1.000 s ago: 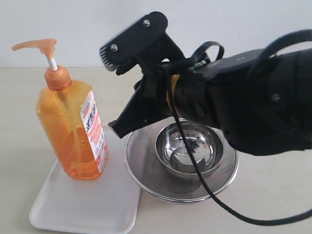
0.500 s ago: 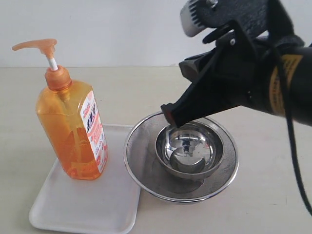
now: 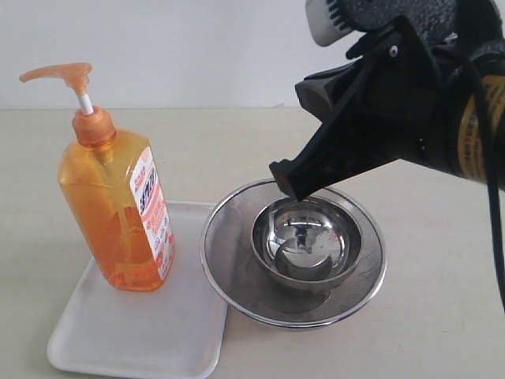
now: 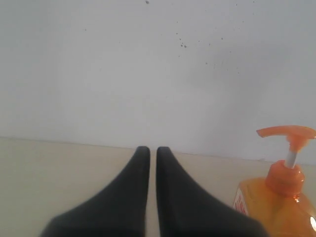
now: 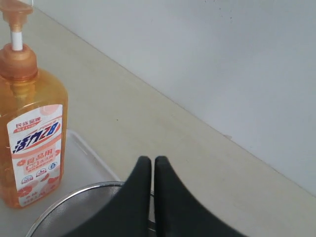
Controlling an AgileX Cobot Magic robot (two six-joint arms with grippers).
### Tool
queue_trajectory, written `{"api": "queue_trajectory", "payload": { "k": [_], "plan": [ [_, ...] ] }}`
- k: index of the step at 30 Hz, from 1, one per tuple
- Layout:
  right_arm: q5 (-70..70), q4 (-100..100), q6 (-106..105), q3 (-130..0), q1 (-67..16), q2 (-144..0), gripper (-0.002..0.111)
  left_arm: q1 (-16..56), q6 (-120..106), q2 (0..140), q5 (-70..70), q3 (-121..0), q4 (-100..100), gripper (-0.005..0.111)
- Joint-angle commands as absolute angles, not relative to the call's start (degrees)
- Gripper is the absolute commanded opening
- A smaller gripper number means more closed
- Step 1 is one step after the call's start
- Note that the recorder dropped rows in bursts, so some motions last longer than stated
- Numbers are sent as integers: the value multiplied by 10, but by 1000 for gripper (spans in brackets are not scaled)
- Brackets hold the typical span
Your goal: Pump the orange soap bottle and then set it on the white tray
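Observation:
The orange soap bottle (image 3: 118,213) stands upright on the white tray (image 3: 158,339) at the left, pump head raised on its white stem. No gripper touches it. My right gripper (image 3: 284,185) is shut and empty, hanging over the far rim of the strainer, well to the right of the bottle. The right wrist view shows the same gripper (image 5: 149,160) with fingers together, and the bottle (image 5: 32,133) and tray (image 5: 91,163) off to one side. My left gripper (image 4: 148,149) is shut with nothing in it, the bottle (image 4: 284,197) beside it; this gripper is outside the exterior view.
A round steel mesh strainer (image 3: 237,284) sits right of the tray, touching its edge, with a steel bowl (image 3: 308,245) inside it. A white wall runs along the back of the beige table (image 3: 442,316).
My right arm has swung to the right and upward, away from the bottle, and now hangs over the strainer. The bottle and tray have not moved.

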State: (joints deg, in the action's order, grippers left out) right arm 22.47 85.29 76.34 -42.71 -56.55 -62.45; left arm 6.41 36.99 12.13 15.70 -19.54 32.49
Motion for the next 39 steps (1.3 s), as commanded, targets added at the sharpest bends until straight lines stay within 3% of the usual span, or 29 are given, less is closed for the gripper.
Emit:
{"api": "queue_trajectory", "payload": {
  "k": [1, 27, 35, 39],
  "plan": [
    [221, 849, 762, -425, -565, -619, 0, 67, 359, 117, 160, -193, 313, 5],
    [230, 876, 742, -425, -565, -604, 0, 67, 359, 117, 163, -193, 313, 5],
    [291, 859, 744, -425, -565, -436, 0, 67, 359, 117, 163, -193, 313, 5],
    [295, 796, 744, -400, -497, -358, 0, 67, 359, 117, 163, -193, 313, 5]
  ]
}}
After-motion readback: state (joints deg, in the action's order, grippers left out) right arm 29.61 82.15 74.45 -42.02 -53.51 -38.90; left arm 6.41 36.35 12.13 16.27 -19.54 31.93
